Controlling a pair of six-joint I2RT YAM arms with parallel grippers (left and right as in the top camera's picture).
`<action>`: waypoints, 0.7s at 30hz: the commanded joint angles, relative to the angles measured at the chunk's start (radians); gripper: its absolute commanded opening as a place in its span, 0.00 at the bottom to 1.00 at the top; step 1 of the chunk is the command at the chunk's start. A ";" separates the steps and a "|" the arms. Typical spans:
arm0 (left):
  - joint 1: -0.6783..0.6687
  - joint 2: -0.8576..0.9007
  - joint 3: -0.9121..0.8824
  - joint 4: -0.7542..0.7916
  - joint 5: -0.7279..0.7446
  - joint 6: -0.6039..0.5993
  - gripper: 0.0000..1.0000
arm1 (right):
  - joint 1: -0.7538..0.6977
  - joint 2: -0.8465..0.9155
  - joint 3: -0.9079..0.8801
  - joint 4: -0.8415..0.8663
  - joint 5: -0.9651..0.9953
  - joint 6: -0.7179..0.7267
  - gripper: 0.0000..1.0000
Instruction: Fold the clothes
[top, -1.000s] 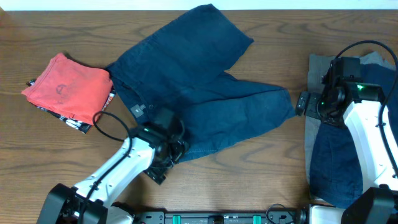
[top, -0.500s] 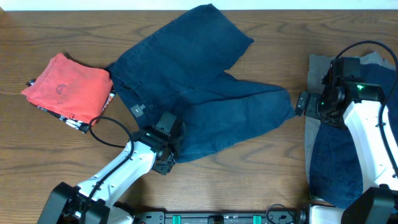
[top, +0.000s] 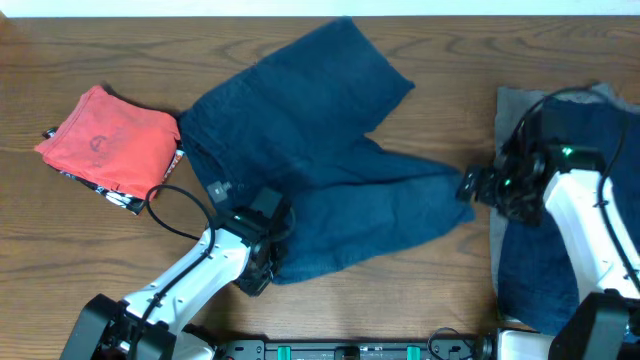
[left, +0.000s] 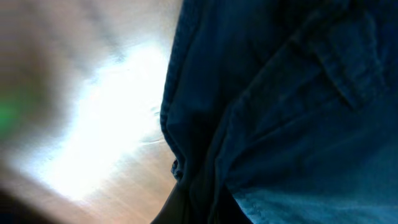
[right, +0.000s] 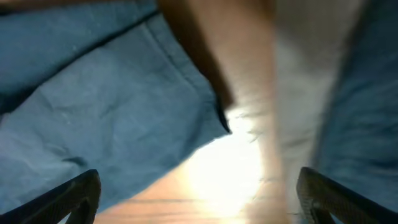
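Observation:
The clothes at hand are dark navy denim shorts (top: 320, 165) spread flat mid-table. My left gripper (top: 262, 264) sits at their near-left edge, shut on a bunched fold of denim. In the left wrist view that fold (left: 193, 186) runs down between my dark fingertips (left: 180, 214). My right gripper (top: 468, 186) stands open at the tip of the right leg. The right wrist view shows the leg's hem corner (right: 205, 106) ahead of my wide-apart fingers (right: 74, 199), with bare wood between them and nothing held.
A folded red piece (top: 108, 140) lies on a patterned cloth at the far left. On the right, a grey cloth (top: 512, 110) carries another blue garment (top: 545, 275) under my right arm. The table's front edge is close behind both arms.
My left gripper closed on the shorts' near edge. My right gripper moved left to the leg's tip, still open. The shorts shifted slightly.

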 joint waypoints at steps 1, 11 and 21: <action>-0.002 -0.022 -0.014 -0.042 0.055 0.066 0.06 | -0.005 0.007 -0.132 0.108 -0.133 0.058 0.95; -0.002 -0.076 -0.014 -0.082 0.073 0.148 0.06 | 0.000 0.007 -0.347 0.298 -0.112 0.206 0.88; -0.002 -0.082 -0.014 -0.079 0.069 0.148 0.06 | 0.000 0.006 -0.349 0.292 -0.019 0.309 0.26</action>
